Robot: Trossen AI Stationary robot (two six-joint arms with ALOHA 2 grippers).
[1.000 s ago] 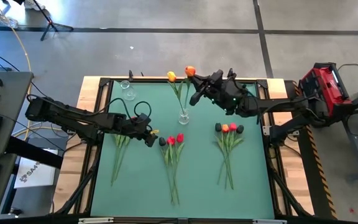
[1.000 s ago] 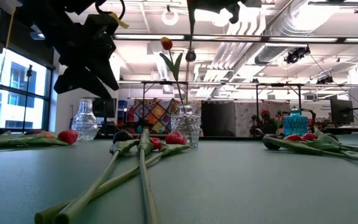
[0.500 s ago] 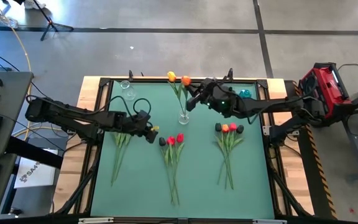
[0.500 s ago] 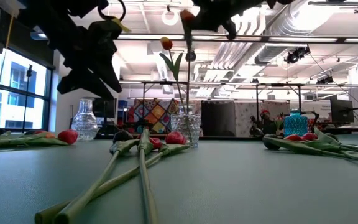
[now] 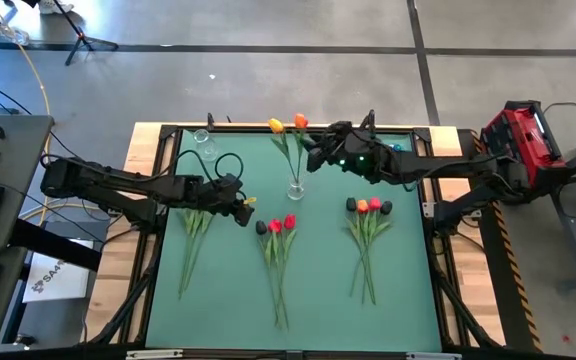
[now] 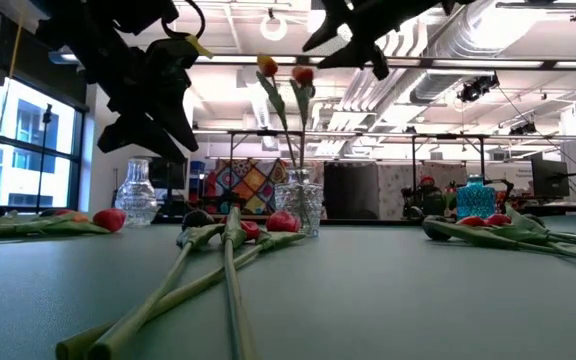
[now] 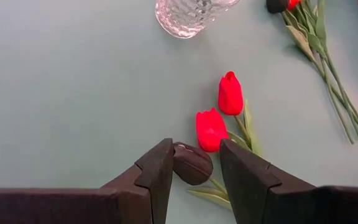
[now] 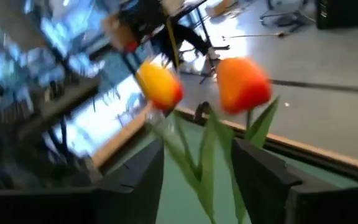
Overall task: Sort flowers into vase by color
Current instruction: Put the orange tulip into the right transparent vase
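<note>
The right gripper (image 5: 313, 152), jaws released, hovers at upper centre beside the orange tulip (image 5: 300, 121) standing in the clear glass vase (image 5: 295, 187). The left gripper (image 7: 194, 168), jaws parted, hovers short of a dark near-black tulip (image 7: 192, 163) on the green bench (image 5: 408, 290).

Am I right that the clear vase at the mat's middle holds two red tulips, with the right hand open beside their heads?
Not quite: the two tulips in the clear vase are yellow and orange, as the high view shows. The right hand is open beside their heads.

Green-topped table (image 5: 408, 280) carrying three bundles of tulips (image 5: 277, 240) lying flat, one beneath the left gripper (image 5: 249, 211), glass vases (image 5: 296, 187) standing beyond.
</note>
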